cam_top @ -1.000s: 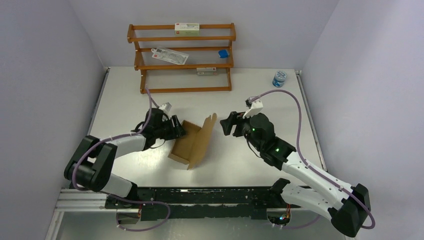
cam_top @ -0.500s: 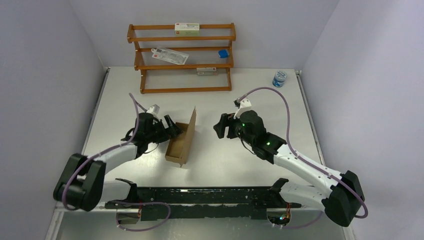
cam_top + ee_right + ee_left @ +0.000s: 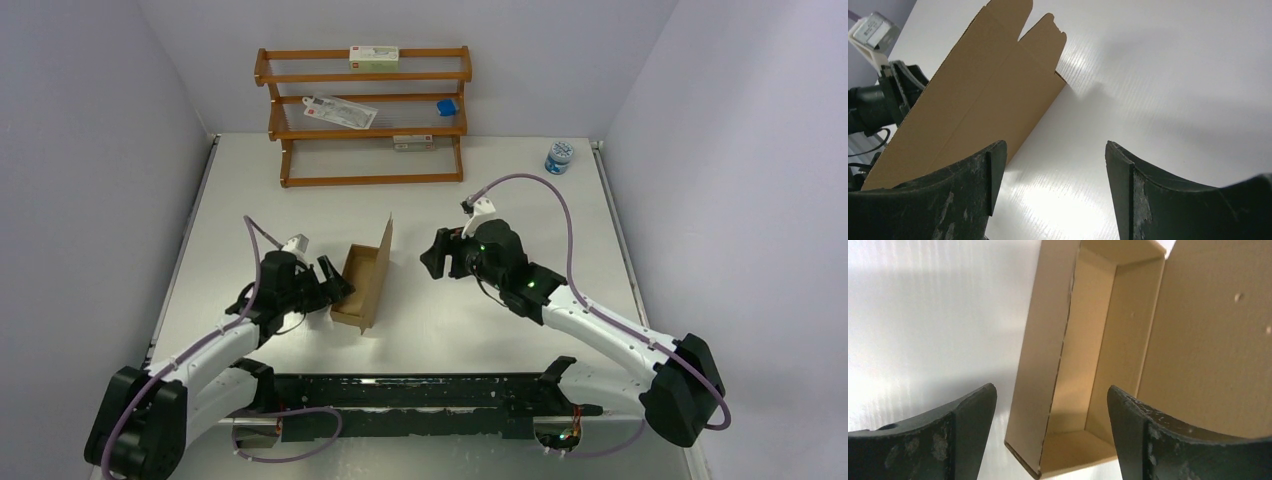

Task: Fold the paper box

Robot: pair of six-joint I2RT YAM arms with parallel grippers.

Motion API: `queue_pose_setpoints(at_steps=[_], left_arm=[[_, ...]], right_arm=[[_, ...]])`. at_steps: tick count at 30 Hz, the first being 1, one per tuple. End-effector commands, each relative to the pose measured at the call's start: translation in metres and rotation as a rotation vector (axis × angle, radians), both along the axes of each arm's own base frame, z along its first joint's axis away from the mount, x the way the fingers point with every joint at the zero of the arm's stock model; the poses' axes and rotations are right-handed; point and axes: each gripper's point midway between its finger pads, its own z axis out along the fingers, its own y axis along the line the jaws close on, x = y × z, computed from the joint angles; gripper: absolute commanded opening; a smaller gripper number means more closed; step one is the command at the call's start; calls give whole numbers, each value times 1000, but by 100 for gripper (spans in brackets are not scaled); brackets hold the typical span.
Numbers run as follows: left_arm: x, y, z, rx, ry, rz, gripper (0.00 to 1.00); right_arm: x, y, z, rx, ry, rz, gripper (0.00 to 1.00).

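The paper box point(image 3: 363, 275) is plain brown cardboard, a narrow open tray standing on the white table with its lid flap raised upright on the right side. My left gripper point(image 3: 337, 281) is open just left of the box, not touching it; the left wrist view looks into the box's hollow point(image 3: 1088, 370) between the spread fingers. My right gripper point(image 3: 432, 256) is open a short way right of the lid, with only table between its fingers. The right wrist view shows the lid's outer face point(image 3: 973, 100) to the left.
A wooden rack point(image 3: 365, 115) stands at the back with white-and-green cartons point(image 3: 373, 57) and a small blue item point(image 3: 447, 106). A blue-capped jar point(image 3: 560, 157) sits at the back right. A black rail point(image 3: 420, 395) runs along the near edge.
My left gripper let go of the box, opened wide and drew back toward the near left. The lid swung from leaning right to standing upright. My right gripper moved left toward the lid.
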Motion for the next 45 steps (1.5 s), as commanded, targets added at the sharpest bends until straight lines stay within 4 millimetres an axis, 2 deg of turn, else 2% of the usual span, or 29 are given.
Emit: queue_pose_setpoints(at_steps=[1, 5, 12, 17, 20, 25, 28, 32, 33, 38, 45], left_arm=[[-17, -15, 7, -121, 11, -54, 85], [-27, -30, 9, -186, 17, -99, 84], [-42, -74, 19, -246, -18, -155, 84], [-49, -105, 25, -292, -43, -191, 85], [-48, -110, 22, -257, -38, -206, 85], [-41, -86, 26, -100, -89, -164, 89], [-32, -61, 41, 13, -156, -101, 91], [-23, -34, 69, 139, -229, -47, 95], [-19, -31, 79, 155, -253, -36, 95], [-8, -22, 105, 195, -322, 3, 96], [13, -9, 128, 309, -319, 17, 98]], right_arm=[[9, -6, 11, -16, -31, -41, 76], [16, -13, 13, -59, -46, -72, 77], [19, -2, 32, -91, -29, -25, 77], [14, 7, 50, -137, -18, 73, 78], [9, 16, 59, -194, -28, 182, 78], [9, 29, 71, -263, -55, 309, 76], [7, 43, 69, -296, -76, 431, 76], [15, 54, 57, -383, -79, 523, 75], [16, 55, 53, -406, -75, 548, 75], [19, 70, 41, -470, -73, 633, 73], [16, 96, 27, -508, -20, 640, 67]])
